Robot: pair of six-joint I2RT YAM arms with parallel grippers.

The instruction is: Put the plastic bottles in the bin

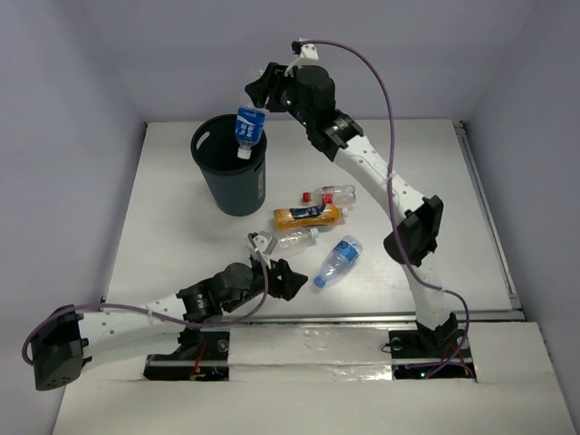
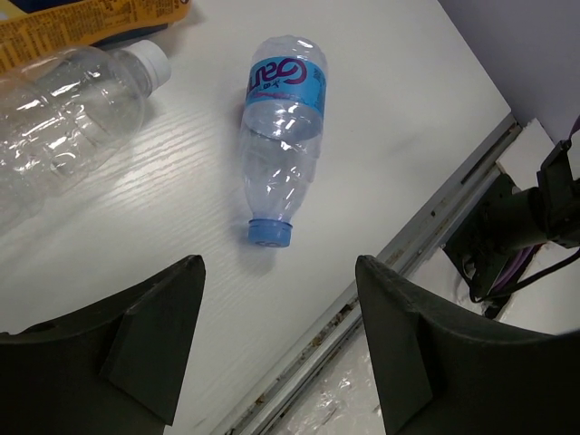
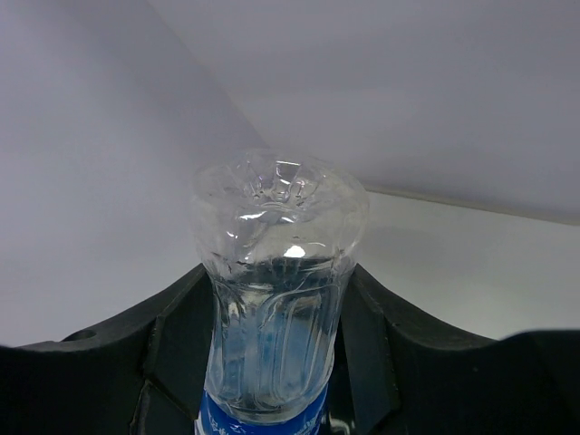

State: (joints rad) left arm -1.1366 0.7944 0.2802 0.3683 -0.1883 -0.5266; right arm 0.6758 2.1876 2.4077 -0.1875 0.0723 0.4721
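A bottle (image 1: 247, 127) is clamped at its base by the right gripper (image 1: 257, 92), hung cap-down, long axis upright, over the mouth of the bin (image 1: 234, 186) near the tabletop's far left corner. The left gripper (image 2: 276, 308) is held open and empty above another bottle (image 2: 281, 136) by the near edge.

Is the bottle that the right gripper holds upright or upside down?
Upside down. The blue-labelled bottle hangs cap-down from the right gripper over the bin; the wrist view shows its base uppermost.
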